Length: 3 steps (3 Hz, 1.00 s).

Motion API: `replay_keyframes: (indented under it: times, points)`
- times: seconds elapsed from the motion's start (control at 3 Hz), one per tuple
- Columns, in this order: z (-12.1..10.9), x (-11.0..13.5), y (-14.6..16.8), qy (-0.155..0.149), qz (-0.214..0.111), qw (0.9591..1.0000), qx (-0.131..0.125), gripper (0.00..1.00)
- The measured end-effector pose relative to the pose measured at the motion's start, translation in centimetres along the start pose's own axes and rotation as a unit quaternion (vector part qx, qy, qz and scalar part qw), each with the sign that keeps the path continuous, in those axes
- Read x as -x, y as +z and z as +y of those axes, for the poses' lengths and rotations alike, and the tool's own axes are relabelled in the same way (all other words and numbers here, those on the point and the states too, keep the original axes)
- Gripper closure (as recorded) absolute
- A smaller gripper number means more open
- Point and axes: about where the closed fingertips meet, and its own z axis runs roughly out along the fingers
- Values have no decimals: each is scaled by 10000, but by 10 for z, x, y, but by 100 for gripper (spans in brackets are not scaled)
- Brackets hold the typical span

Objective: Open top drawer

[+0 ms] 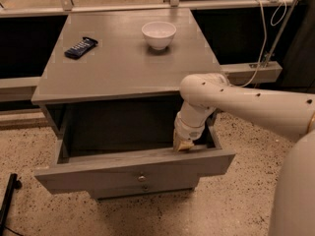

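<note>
From the right, white arm (pixel 246 102) bent down into the drawer. At centre, grey cabinet (pixel 128 68), its top drawer (pixel 123 173) pulled well out. On top, 1 white bowl (pixel 158 34) and 1 dark handset (pixel 80 47), well apart. Inside the drawer at right, gripper (pixel 183 144) against the front panel's inner edge; open or closed, cannot tell. At panel centre, knob (pixel 141 178).

End effector (pixel 183 144) inside open top drawer (pixel 98 173)
</note>
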Motion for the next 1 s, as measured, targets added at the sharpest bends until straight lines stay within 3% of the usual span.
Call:
replay_keyframes:
  times: [1.0]
  points:
    - [61, 28, -7, -152, -252, 9986, 445, 90]
